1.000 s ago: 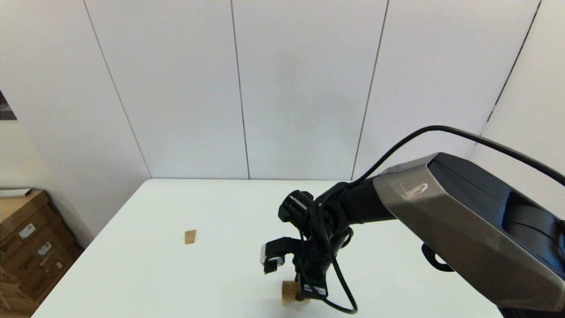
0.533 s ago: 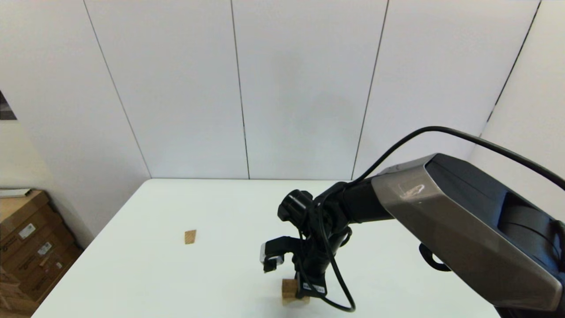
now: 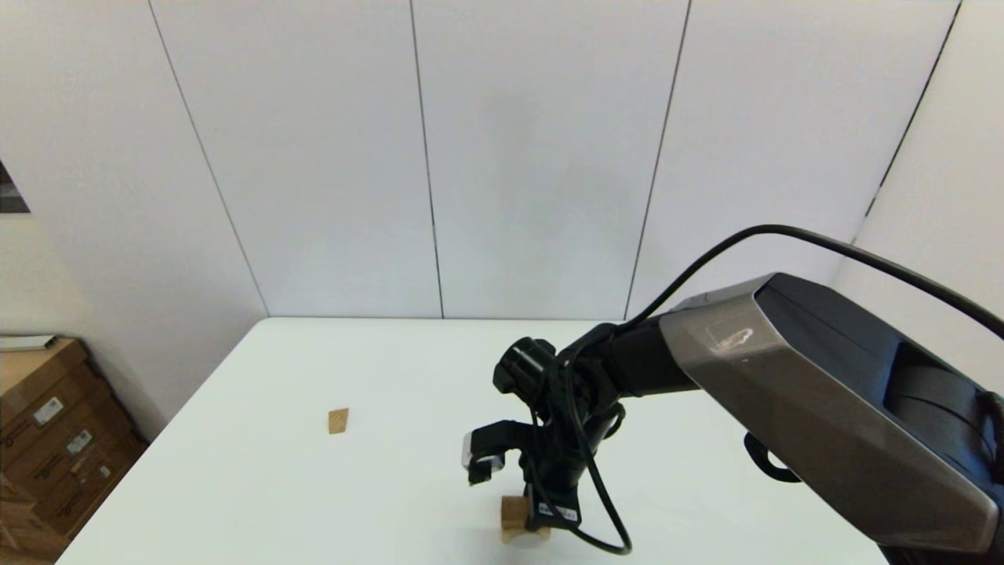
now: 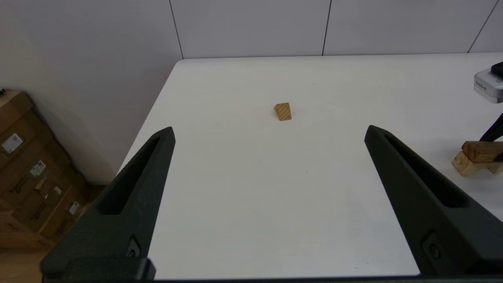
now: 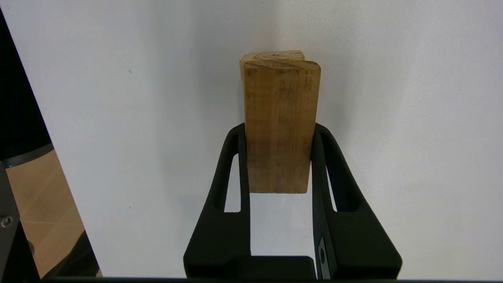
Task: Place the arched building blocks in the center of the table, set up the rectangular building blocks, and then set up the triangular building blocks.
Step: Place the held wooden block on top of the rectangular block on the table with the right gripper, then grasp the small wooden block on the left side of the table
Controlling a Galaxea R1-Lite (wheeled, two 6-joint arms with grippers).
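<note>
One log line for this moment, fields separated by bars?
right gripper: shut on flat wooden plank | plank over arched tan block | left gripper: open, idle | small wooden wedge: untouched

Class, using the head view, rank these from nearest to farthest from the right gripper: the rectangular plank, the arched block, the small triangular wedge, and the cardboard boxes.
1. Rectangular plank: clamped between the right gripper fingers.
2. Arched block: directly beneath the plank, near the table's front edge.
3. Triangular wedge: alone on the table, off to the left.
4. Cardboard boxes: on the floor beyond the table's left edge.

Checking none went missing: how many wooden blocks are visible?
3: wedge alone toward the table's left; plank in the right claw, resting on the arch block.
</note>
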